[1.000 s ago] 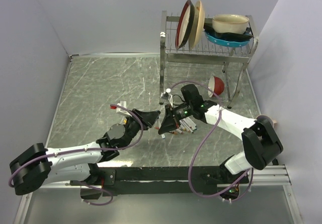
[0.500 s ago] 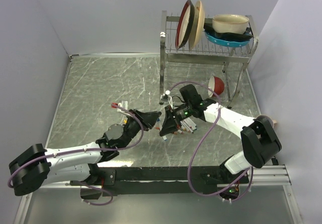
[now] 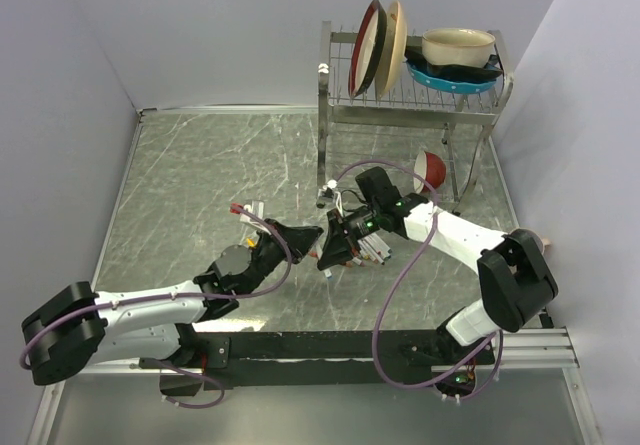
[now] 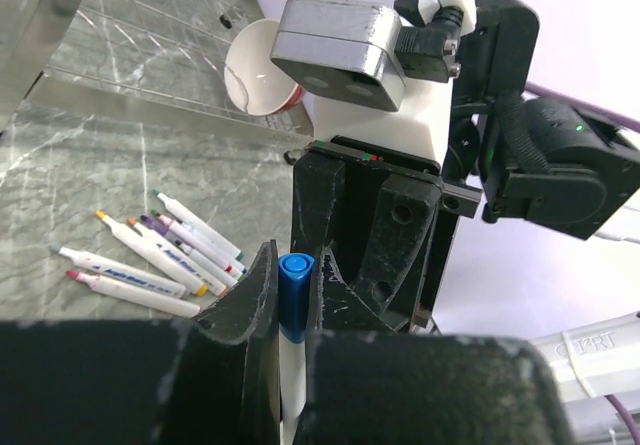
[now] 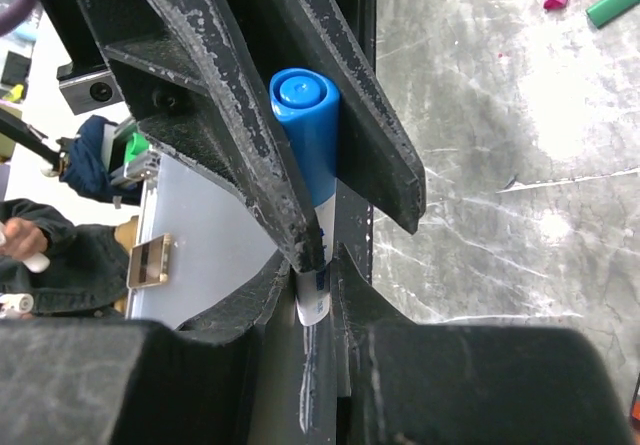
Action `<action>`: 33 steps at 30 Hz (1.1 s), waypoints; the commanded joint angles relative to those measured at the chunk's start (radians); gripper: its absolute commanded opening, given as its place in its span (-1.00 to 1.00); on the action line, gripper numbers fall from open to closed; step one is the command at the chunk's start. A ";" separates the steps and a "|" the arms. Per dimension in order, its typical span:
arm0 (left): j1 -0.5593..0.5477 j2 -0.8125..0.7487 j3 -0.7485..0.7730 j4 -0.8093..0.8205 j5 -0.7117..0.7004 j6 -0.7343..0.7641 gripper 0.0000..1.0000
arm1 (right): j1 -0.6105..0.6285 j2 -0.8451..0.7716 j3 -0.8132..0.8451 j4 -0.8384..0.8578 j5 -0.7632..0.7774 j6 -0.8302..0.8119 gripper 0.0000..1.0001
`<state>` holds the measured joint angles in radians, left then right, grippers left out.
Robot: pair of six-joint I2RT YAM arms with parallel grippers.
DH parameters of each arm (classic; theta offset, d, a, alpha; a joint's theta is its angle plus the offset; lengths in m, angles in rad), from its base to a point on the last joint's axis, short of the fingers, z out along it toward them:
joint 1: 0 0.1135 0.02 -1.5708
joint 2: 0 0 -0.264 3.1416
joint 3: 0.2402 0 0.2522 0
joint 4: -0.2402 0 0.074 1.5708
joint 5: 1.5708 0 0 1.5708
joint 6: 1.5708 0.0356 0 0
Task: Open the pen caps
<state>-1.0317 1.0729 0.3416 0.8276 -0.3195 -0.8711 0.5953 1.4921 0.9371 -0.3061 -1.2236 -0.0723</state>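
Blue pen cap (image 4: 295, 290) tops a white barrel (image 5: 314, 303) pinched in the left claw (image 4: 291, 268). The right claw (image 5: 312, 265) is pressed onto the same barrel. Loose markers (image 4: 150, 255), print illegible, lie on the grey marbled surface (image 3: 200, 185). Behind, a wire rack (image 3: 330, 115) holds upright plates (image 3: 380, 47) and stacked bowls (image 3: 458, 45).

Grey marble-pattern table (image 3: 200, 185), plain pale lilac-grey walls (image 3: 200, 35) on three sides, even diffuse light. Metal wire dish rack (image 3: 400, 105) stands at the table's far right, loaded with upright plates (image 3: 366, 50) and stacked bowls (image 3: 458, 45).
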 commanded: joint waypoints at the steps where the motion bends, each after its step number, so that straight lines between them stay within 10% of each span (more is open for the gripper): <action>1: 0.001 -0.074 0.042 0.002 -0.061 0.040 -0.98 | 0.023 0.017 0.060 -0.074 0.036 -0.075 -1.00; 8: 0.034 -0.250 0.094 -0.166 -0.315 0.228 -0.98 | 0.090 0.062 0.092 -0.177 0.105 -0.156 -1.00; 17: 0.254 -0.493 0.083 -0.344 -0.263 0.264 -0.98 | 0.109 0.120 0.121 -0.237 0.180 -0.202 -1.00; 33: 0.334 -0.659 0.053 -0.556 -0.415 0.279 -0.98 | 0.173 0.197 0.166 -0.321 0.308 -0.270 -1.00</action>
<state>-0.7177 0.4294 0.3397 0.2783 -0.6044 -0.6567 0.7418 1.6920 1.0832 -0.5182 -0.9573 -0.3000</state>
